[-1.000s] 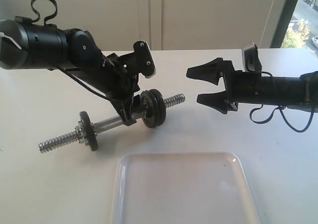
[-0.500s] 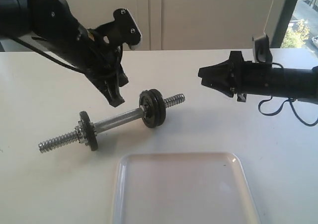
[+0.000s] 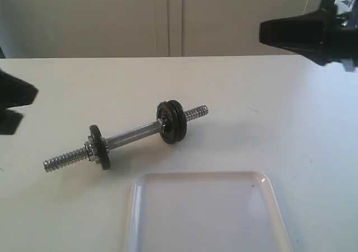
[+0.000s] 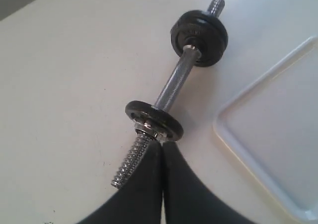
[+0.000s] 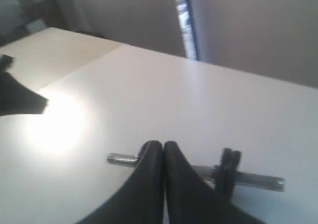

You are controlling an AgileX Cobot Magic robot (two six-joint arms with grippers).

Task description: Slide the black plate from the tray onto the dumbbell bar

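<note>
The dumbbell bar (image 3: 134, 133) lies on the white table with nothing holding it; it also shows as the bar (image 4: 174, 82) and the bar (image 5: 253, 180). Two black discs sit pressed together near its right threaded end; the outer one is the black plate (image 3: 180, 124), also seen as the plate (image 4: 211, 23). A single disc (image 3: 98, 146) sits near the other end. The tray (image 3: 168, 180) holds nothing. My left gripper (image 3: 32, 95) hangs at the far left, shut and empty, above the bar's left end (image 4: 162, 144). My right gripper (image 3: 263, 31) is high at the back right, shut and empty (image 5: 163, 144).
The tray's corner (image 4: 233, 134) lies close beside the bar on the near side. White table surface stretches behind and to the right of the bar. A wall with panel seams stands at the back and a window at the far right.
The left gripper pulled away to the left edge and shut. The right gripper closed and rose up and back to the right. The bar stayed put.
</note>
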